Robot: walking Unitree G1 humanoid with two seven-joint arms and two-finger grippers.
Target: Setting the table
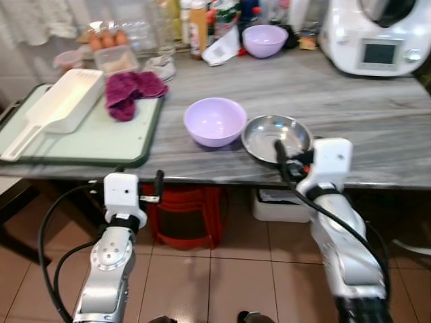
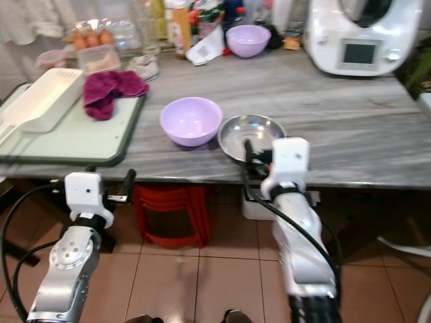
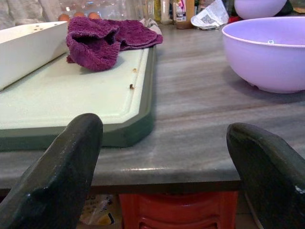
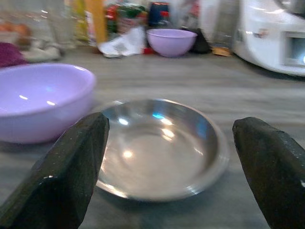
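1. Steel bowl (image 1: 277,137) sits near the front edge of the grey marble counter (image 1: 350,101), just beside the lavender bowl (image 1: 215,121) on my left; from the head camera I cannot tell whether their rims touch.
2. My right gripper (image 4: 178,176) is above the level of the counter top and pointed at the steel bowl, its fingers (image 4: 71,176) spread wide on either side of it and touching nothing.
3. My left gripper (image 3: 171,176) hangs just above the counter's front edge, its fingers also wide apart and empty, facing the green-rimmed cutting board (image 3: 71,105).
4. On that board I see a white tray (image 1: 67,101) and a crumpled purple cloth (image 1: 131,91).
5. A second lavender bowl (image 1: 264,39) stands at the back, near a white kitchen machine (image 1: 377,33).
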